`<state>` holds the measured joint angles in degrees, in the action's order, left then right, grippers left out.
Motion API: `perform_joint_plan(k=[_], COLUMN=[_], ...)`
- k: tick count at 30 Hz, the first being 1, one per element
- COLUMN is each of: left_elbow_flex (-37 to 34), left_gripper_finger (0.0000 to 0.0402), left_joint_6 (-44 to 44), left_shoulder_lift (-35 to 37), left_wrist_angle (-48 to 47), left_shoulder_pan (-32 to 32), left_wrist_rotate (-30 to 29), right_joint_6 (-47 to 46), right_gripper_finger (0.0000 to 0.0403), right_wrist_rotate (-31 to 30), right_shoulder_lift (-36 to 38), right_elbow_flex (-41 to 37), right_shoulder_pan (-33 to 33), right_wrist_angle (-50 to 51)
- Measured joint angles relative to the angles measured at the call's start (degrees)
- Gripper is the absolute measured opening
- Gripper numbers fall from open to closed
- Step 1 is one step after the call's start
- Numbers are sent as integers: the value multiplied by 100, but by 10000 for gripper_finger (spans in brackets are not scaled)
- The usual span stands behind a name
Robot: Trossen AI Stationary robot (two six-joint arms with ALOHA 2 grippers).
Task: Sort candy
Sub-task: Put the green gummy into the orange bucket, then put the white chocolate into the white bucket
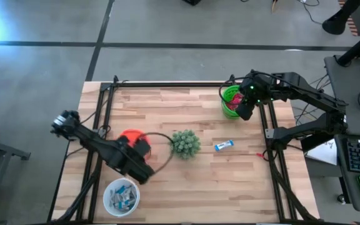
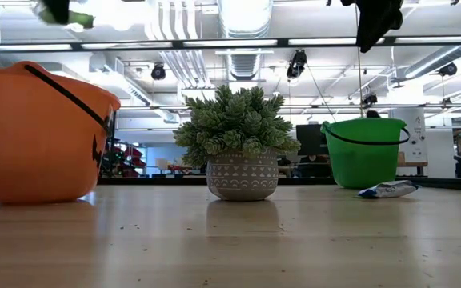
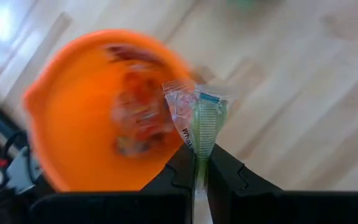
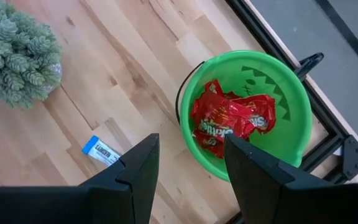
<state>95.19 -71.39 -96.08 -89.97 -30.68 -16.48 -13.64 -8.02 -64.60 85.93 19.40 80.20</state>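
Pinched between the left gripper's (image 3: 201, 177) two dark fingers, a clear-wrapped green candy (image 3: 205, 124) is sticking up over the rim of the round orange plastic bucket (image 3: 61, 124), which is holding a blurred heap of sweets. From above, that gripper (image 1: 141, 150) is sitting left of centre in the frame, covering the orange bucket (image 1: 127, 135). Below it, at the lower left, a white bowl (image 1: 121, 197) is holding blue-and-white bars.

At the upper right of the overhead frame the right gripper (image 1: 244, 110) is hovering over the green plastic bucket (image 1: 230, 95), its fingers (image 4: 138, 171) standing partly open and holding nothing. Red candy packets (image 4: 232, 121) are lying piled inside the green bucket (image 4: 284, 143).

One blue-and-white wrapped candy bar (image 1: 224, 145) is lying alone on the pale wooden table (image 1: 217, 187), right of centre, between the green bucket and the spiky green plant in its grey patterned pot (image 1: 185, 143). At table height the plant (image 2: 241, 148) is standing mid-frame, orange bucket (image 2: 34, 132) at the left, green bucket (image 2: 365, 152) at the right with the bar (image 2: 387, 190) just before it
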Motion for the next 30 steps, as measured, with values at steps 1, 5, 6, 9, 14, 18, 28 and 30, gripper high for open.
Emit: perform_joint_plan(k=[1,5,6,9,14,18,28,30], left_elbow_flex=[-223,-1040,-1229,-1741,-2444,-2909,-3264,-3213], left_gripper_finger=[0,0,0,0,0,11,113,133], left_joint_6=[-51,-178,-175,43,430,285,343,558], left_shoulder_lift=[201,1017,1202,1655,2056,2271,2759,2788], left_wrist_angle=[12,206,347,1043,1624,1413,1405,1410], left_shoulder_pan=[22,144,190,313,438,484,503,502], left_wrist_rotate=[0,-37,-48,-50,-55,-61,206,196], right_joint_6=[-1,-2,-1,1,6,10,-285,-372], right_gripper_finger=[171,171,171,171,171,171,171,171], right_wrist_rotate=[-1,-1,-1,-1,0,1,137,321], right_shoulder_lift=[-4,-26,-34,-77,-191,-294,-441,-441], right_elbow_flex=[0,0,0,0,0,0,0,0], right_shoulder_pan=[1,0,2,1,2,1,-2,-2], right_wrist_angle=[-1,-15,-15,-17,-18,-17,80,89])
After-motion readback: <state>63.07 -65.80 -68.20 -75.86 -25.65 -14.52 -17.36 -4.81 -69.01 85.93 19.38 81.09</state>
